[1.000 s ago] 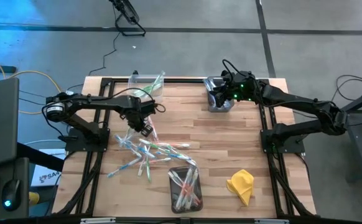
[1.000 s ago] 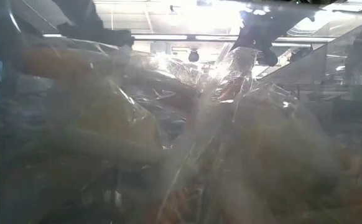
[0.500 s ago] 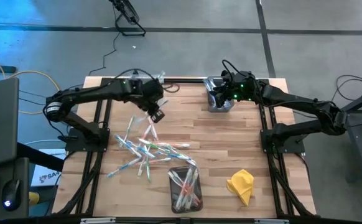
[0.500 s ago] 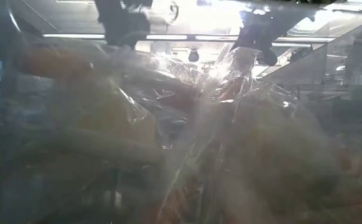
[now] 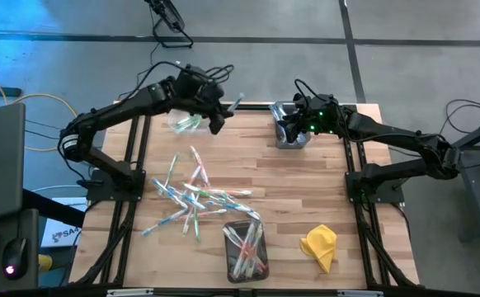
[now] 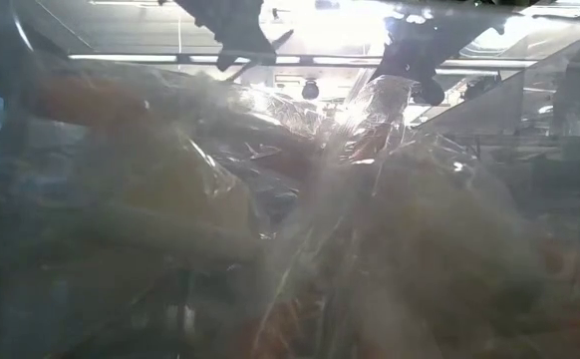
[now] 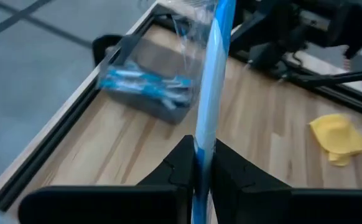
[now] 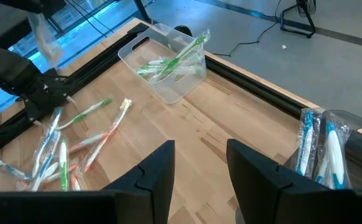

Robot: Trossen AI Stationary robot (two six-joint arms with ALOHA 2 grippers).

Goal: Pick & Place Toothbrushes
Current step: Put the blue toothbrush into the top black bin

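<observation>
While left gripper (image 7: 199,163) jaws clamp blue toothbrush (image 7: 211,74), carried above desk's (image 5: 322,190) far edge between green bin (image 5: 184,121) and blue bin (image 5: 291,132), right gripper (image 8: 199,163) jaws hang open, empty, over blue bin. Sorting partway: few brushes binned, front bin (image 5: 247,247) part-filled, loose pile (image 5: 192,198) left mid-desk.

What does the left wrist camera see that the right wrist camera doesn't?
Only the left wrist view: the yellow cloth. Only the right wrist view: the clear bin of green toothbrushes and the loose toothbrushes. Both: the bin of blue toothbrushes and the wooden table.
</observation>
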